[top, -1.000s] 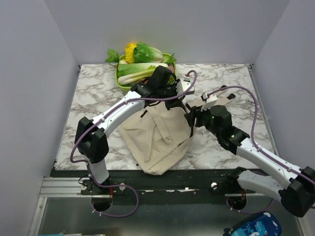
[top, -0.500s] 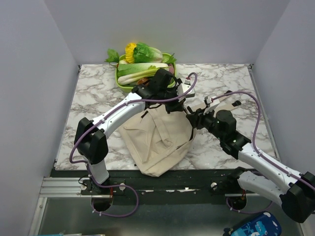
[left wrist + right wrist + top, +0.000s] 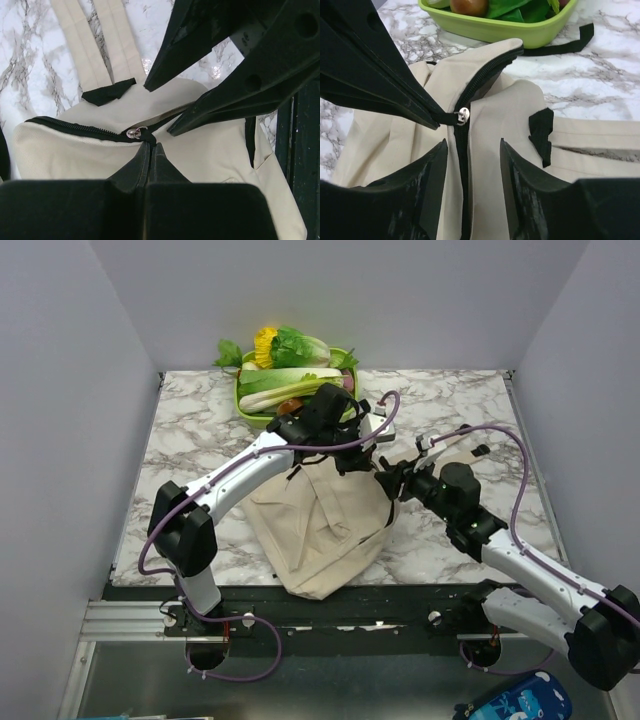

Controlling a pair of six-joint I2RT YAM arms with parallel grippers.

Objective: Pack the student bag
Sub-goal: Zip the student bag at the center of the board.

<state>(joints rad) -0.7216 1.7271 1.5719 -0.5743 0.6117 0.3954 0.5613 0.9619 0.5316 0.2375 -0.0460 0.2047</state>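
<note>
Student bag [image 3: 320,525] zip [image 3: 479,79] ran lengthwise between my right gripper's [image 3: 472,145] half-open, empty jaws; my left gripper [image 3: 150,146], closed tight, pinched the zip pull [image 3: 463,116].

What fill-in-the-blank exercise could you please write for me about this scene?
1. The left gripper is ____ on the zipper pull of the beige backpack.
2. The right gripper hovers over the backpack with its jaws ____.
3. The green tray at the far edge of the table holds ____.

Missing words: shut; open; vegetables.
</note>
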